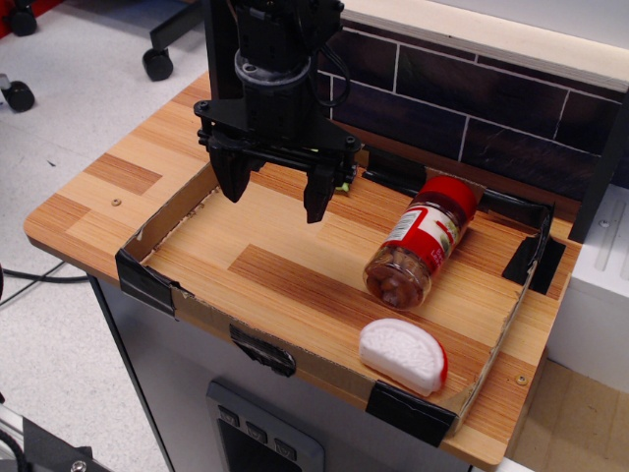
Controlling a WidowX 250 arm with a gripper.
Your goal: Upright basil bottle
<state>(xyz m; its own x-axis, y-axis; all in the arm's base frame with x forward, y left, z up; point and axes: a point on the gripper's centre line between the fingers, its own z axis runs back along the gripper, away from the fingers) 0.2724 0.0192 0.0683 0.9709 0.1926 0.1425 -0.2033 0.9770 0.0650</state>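
Observation:
The basil bottle lies on its side at the right of the cardboard-walled tray. It is a clear jar with a red-and-white label and brownish contents. Its red cap points to the back right and its base faces the front. My gripper hangs above the tray's back left part, well to the left of the bottle. Its two black fingers are spread apart with nothing between them. A bit of green shows just behind the right finger, mostly hidden.
A white half-round piece with a red edge lies at the tray's front right, just in front of the bottle. Low cardboard walls with black tape corners ring the tray. A dark tiled wall stands behind. A white unit stands at the right.

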